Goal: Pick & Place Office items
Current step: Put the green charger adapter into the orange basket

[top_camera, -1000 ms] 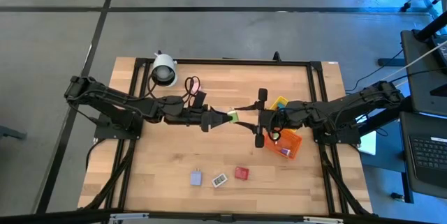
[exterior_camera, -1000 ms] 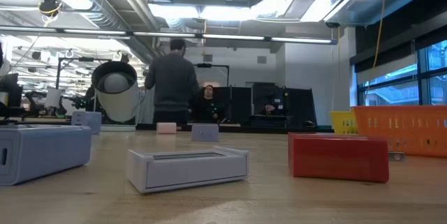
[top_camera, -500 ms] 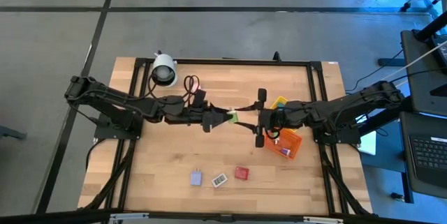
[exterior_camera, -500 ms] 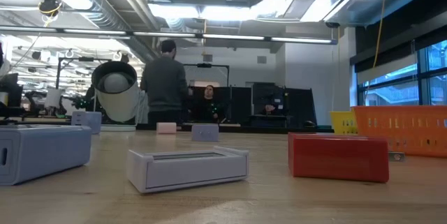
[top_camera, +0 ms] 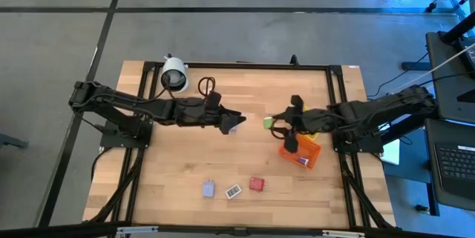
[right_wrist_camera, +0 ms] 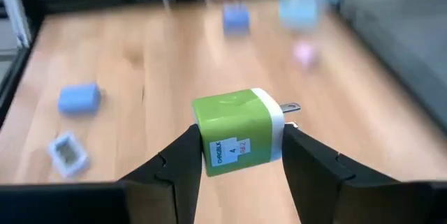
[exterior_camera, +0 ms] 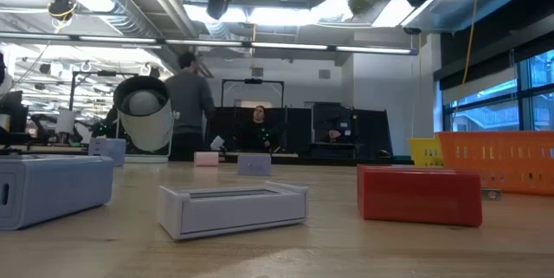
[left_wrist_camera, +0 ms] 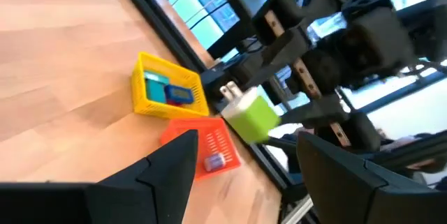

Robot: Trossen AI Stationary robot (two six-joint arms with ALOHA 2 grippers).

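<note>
We have the green charger (right_wrist_camera: 241,135) pinched between our right gripper (top_camera: 272,123) fingers, up off the table at mid-board, prongs pointing sideways across the fingers. The orange bin (top_camera: 303,153) sits close by on our right arm's side, so that arm is nearer. Our left gripper (top_camera: 236,123) hangs open and empty, just across.

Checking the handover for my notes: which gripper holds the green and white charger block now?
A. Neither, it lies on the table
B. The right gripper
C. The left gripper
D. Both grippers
B: the right wrist view shows the green charger block clamped in the right gripper, while the left gripper stands open and apart.
</note>
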